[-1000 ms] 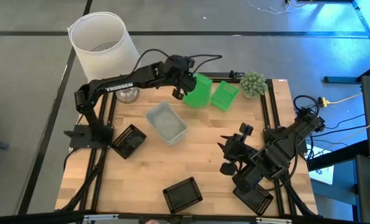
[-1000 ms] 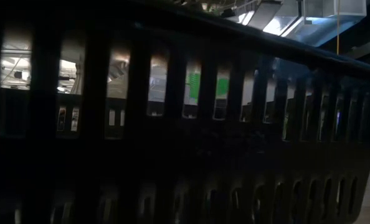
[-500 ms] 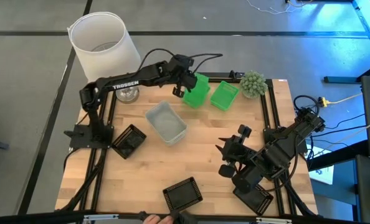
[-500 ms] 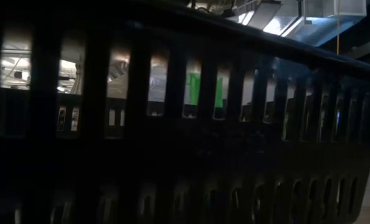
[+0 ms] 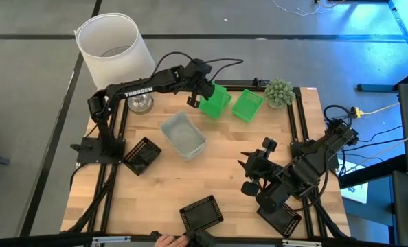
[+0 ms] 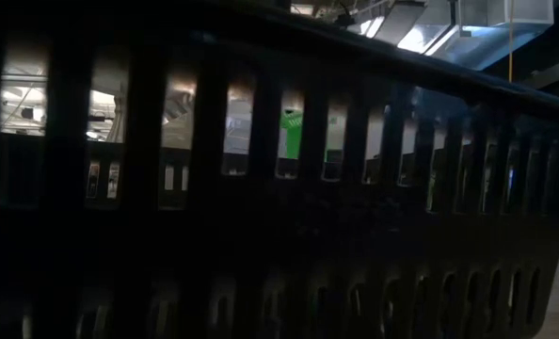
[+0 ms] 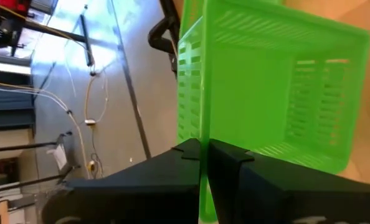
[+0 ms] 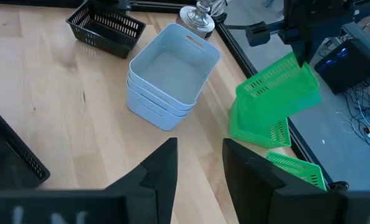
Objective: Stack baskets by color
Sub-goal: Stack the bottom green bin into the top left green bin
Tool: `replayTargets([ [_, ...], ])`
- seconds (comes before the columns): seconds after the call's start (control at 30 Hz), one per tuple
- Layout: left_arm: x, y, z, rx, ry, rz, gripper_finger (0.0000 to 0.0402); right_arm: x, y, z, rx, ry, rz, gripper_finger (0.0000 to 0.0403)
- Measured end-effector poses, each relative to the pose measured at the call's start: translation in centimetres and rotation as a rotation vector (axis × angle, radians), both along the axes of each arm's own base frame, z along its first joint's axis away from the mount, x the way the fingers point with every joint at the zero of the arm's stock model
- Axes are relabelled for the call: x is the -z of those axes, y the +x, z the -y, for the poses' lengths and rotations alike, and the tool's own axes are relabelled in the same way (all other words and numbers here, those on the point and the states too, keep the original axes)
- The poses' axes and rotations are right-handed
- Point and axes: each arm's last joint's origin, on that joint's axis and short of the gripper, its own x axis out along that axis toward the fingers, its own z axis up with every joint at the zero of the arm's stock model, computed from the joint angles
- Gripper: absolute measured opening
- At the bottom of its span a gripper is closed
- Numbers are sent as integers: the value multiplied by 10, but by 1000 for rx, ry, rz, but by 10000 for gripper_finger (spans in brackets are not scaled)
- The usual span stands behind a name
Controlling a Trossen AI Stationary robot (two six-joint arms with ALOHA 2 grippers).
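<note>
left hand [image 5: 196, 96] clamped on green basket [image 5: 216, 100] rim, tilted | right hand [image 5: 251, 173] apart, empty

"trossen" in white on left arm [image 5: 137, 92]; no other txt.

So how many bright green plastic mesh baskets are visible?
3. The lifted basket hangs tilted in the left gripper; the second basket lies right beneath it; the third basket sits beside them, near the green ball-shaped plant. None seems hidden.
</note>
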Motion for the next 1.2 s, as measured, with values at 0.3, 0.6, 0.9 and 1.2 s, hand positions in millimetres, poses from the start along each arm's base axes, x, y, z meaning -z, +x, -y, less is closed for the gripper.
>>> replayTargets([
  [0.3,12,4,-6,-22,-21,-23,0,0,0,0,-2,-2,-2,127],
  [0.6,36,14,-14,-33,22,-111,0,0,0,0,-6,11,-11,127],
  [0.9,38,17,-5,46,-14,-128,0,0,0,0,-9,7,-13,127],
  [1.2,44,19,6,45,-108,-132,0,0,0,0,-12,3,-17,127],
])
